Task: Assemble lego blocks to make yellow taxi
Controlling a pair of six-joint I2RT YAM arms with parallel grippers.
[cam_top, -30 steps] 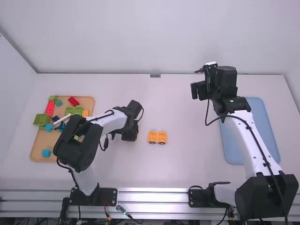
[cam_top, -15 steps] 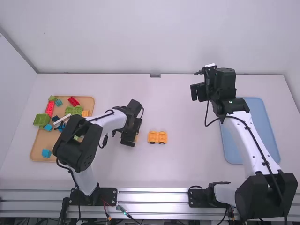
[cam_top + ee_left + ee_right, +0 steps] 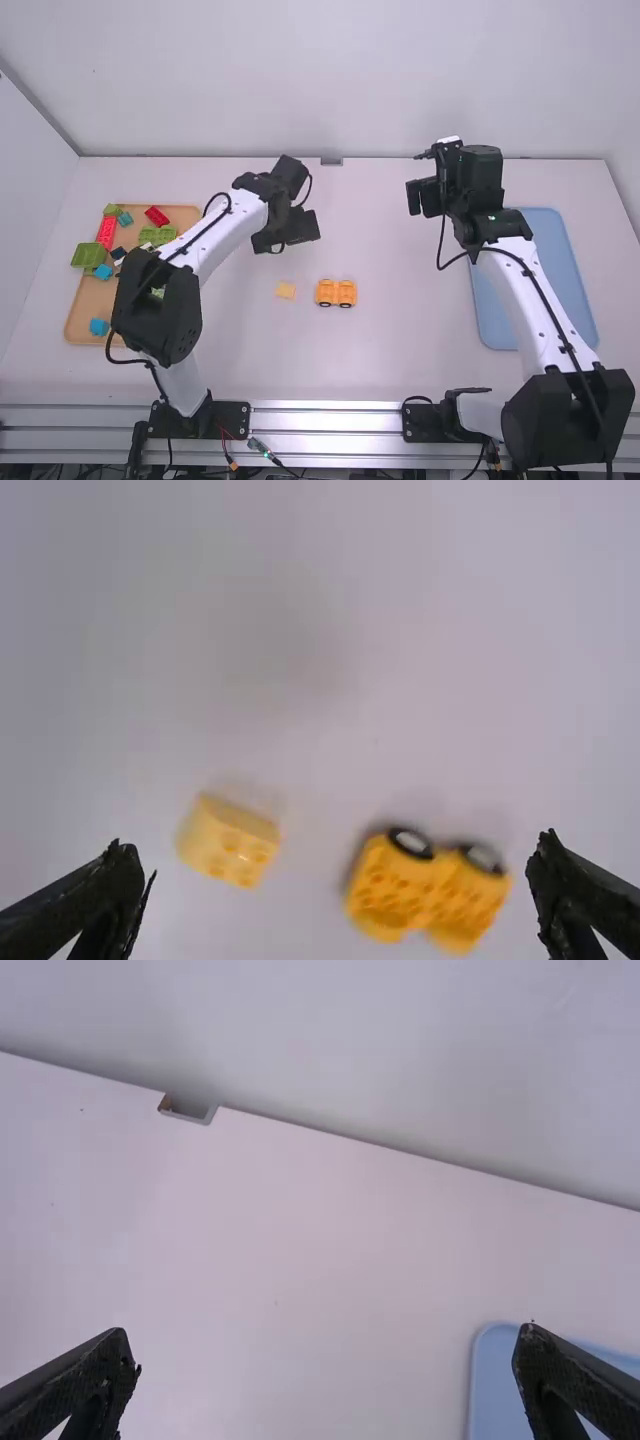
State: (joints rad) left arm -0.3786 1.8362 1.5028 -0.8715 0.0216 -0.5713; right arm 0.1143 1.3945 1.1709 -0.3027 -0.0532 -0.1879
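So the wheeled block piece (image 3: 336, 292) is orange-yellow with black wheels, the loose block (image 3: 285, 290) is a paler yellow, the tray on the right (image 3: 535, 275) is plain light blue, and the table (image 3: 400, 350) is pinkish white.

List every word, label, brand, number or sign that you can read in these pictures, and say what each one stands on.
None can be read. The orange wheeled block piece, the small yellow block and the blue tray show no legible word, number or sign.
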